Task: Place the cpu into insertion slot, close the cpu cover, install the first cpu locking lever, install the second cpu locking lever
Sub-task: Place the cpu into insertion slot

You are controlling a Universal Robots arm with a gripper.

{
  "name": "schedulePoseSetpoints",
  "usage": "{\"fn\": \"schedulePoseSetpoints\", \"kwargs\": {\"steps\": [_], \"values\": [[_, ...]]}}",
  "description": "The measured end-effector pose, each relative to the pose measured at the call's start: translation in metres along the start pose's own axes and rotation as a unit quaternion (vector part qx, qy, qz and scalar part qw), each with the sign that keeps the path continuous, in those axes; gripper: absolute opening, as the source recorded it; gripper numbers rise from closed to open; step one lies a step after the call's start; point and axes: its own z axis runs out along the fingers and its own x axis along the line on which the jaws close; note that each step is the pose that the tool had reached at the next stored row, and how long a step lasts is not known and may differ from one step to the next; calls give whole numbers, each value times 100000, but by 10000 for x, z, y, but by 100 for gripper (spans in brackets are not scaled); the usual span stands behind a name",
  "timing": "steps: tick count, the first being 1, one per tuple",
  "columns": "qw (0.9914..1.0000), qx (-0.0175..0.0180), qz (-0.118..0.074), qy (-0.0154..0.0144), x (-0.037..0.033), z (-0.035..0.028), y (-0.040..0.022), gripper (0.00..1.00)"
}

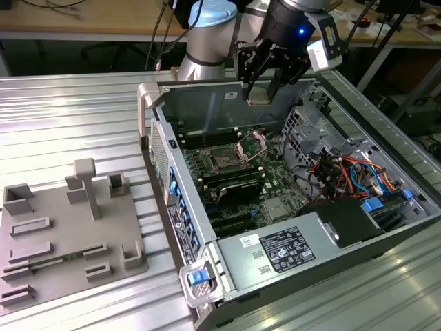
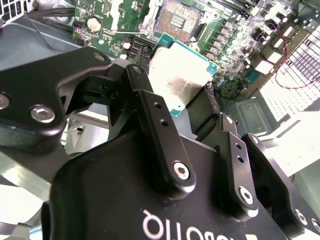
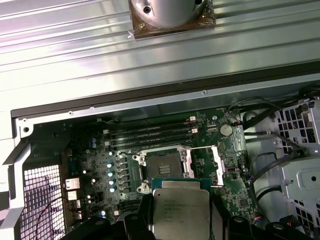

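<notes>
My gripper point(image 1: 262, 92) hangs over the back of the open computer case, shut on the cpu point(image 1: 260, 95). In both wrist views the cpu point(image 2: 181, 75) point(image 3: 180, 212) is a flat silver-topped square with a teal edge, pinched between the black fingers point(image 2: 156, 122). The insertion slot point(image 1: 226, 160) point(image 3: 164, 167) point(image 2: 175, 17) lies bare on the green motherboard point(image 1: 275, 181), below the chip and a little off to one side of it. The cpu cover point(image 1: 253, 143) stands tilted up at the slot's edge. A thin locking lever point(image 3: 216, 165) is swung out beside the slot.
Long black memory slots point(image 3: 150, 132) run beside the socket. A grey power supply box point(image 1: 282, 252) fills the case's near end. A drive cage with coloured cables point(image 1: 344, 169) stands at the exterior view's right. A grey fixture tray point(image 1: 69, 227) lies on the ribbed metal table.
</notes>
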Motion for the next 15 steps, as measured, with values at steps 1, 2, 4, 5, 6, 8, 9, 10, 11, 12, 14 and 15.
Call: {"fn": "schedulePoseSetpoints", "kwargs": {"steps": [1, 2, 4, 5, 6, 8, 9, 10, 11, 12, 14, 15], "values": [[100000, 1, 25, -2, 0, 0, 0, 55], [100000, 1, 49, -5, 0, 0, 0, 55], [100000, 0, 95, -9, 0, 0, 0, 55], [100000, -2, 136, -13, 0, 0, 0, 55], [100000, -1, 176, -15, 0, 0, 0, 55], [100000, -5, 219, -21, 0, 0, 0, 55], [100000, -5, 243, -23, 0, 0, 0, 55], [100000, -4, 268, -26, 0, 0, 0, 55], [100000, -6, 287, -27, 0, 0, 0, 55], [100000, -5, 309, -29, 0, 0, 0, 55], [99999, -7, 344, -30, 0, 0, 0, 55], [99999, -8, 377, -34, 0, 0, 0, 55]]}}
